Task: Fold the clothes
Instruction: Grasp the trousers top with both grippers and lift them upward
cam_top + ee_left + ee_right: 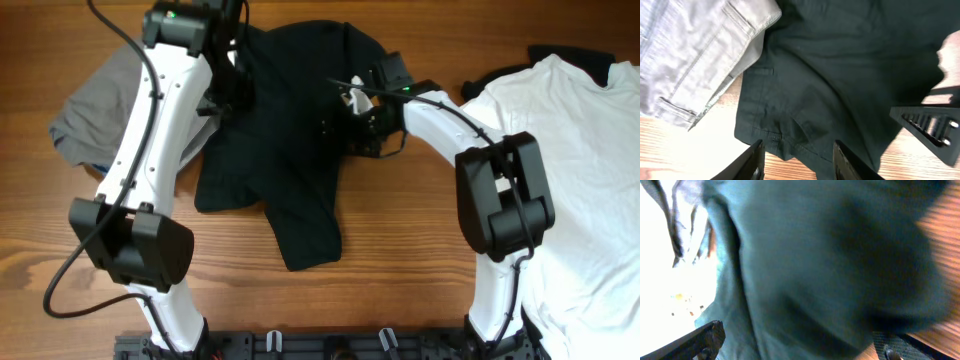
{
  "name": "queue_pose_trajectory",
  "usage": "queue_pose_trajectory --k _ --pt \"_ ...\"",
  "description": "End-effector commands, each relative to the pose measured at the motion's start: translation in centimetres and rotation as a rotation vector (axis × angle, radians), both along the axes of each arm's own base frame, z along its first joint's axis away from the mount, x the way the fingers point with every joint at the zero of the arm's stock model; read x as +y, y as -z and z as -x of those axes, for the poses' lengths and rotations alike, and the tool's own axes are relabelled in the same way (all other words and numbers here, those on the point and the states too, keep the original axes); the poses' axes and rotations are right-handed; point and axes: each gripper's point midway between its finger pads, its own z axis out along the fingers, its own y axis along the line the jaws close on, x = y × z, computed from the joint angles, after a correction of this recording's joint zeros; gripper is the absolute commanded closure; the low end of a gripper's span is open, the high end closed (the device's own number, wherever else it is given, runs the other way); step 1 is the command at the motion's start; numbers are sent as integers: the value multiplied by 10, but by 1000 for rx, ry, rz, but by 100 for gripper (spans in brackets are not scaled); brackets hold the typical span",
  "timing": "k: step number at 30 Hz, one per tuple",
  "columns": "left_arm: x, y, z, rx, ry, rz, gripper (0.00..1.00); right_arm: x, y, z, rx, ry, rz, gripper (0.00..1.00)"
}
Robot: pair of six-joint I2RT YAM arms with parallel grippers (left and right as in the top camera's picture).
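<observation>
Black cotton takes the middle of your scene: the black T-shirt (pixel 290 170) lies crumpled on the wooden table (pixel 400 270), bunched thick at its far end and trailing one narrow flap toward the arm bases. Both of your grippers are over it.

Your left gripper (pixel 799 147) hangs above the shirt's left part, close to a stitched hem. Its two fingers (pixel 756 160) stand apart over the cloth below, so those jaws are open.

Your right gripper (pixel 358 115) sits at the shirt's right edge, near the far end. Its wrist camera is blurred and nearly filled by dark fabric very close to the lens. One finger shows at each lower corner of that view, wide apart, so the jaws read as open. You cannot tell through the blur whether any fold touches a pad. In the left wrist view, a ribbed black finger (pixel 930 127) of that right gripper shows just off the shirt's edge.

The grey trousers (pixel 95 110) lie heaped to the left of the black T-shirt, one pale seamed edge touching its left side. The white T-shirt (pixel 580 180) is spread flat to the right of the black T-shirt and apart from it. Bare wood lies between them, and your right arm crosses that gap.
</observation>
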Motion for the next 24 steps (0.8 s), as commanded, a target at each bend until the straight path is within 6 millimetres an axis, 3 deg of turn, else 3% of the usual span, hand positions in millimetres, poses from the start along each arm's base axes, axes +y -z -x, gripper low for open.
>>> queue_pose_trajectory --k 1,2,3,4,6,8,11,12,13,14,16,17,19,20,21,24 --pt "2 40 13 100 12 -5 56 11 1 -2 -17 8 22 39" --pt "2 48 16 119 9 -9 57 8 2 -3 -23 14 36 66" --pt "4 62 24 155 -1 -12 56 2 2 -6 -25 31 60 87" --pt "3 73 30 183 -10 -6 57 -5 -1 -9 -28 48 79 96" --pt "-1 96 41 229 -8 19 56 -18 -14 -19 -60 85 116 96" --pt "-4 114 49 254 -4 30 57 -27 -44 -35 -140 127 128 96" --pt "-5 141 61 273 2 28 56 -16 -116 -57 -293 185 34 96" --pt "-5 147 64 278 4 27 56 -4 -150 -62 -378 180 -28 96" --pt "-5 152 65 279 5 26 56 5 -168 -63 -432 171 -61 92" --pt "-5 157 68 285 5 25 57 20 -193 -63 -523 158 -97 82" --pt "-4 162 72 291 5 23 56 37 -209 -60 -603 160 -94 73" --pt "-4 162 72 293 4 22 56 44 -208 -58 -618 167 -68 63" --pt "-3 162 73 294 4 22 56 51 -190 -50 -607 176 26 31" --pt "-4 162 73 294 5 22 56 50 -179 -48 -608 169 84 25" --pt "-3 162 73 295 4 22 56 32 -160 -50 -626 180 235 11" --pt "-4 162 73 294 5 22 56 -13 -143 -61 -617 270 434 3"
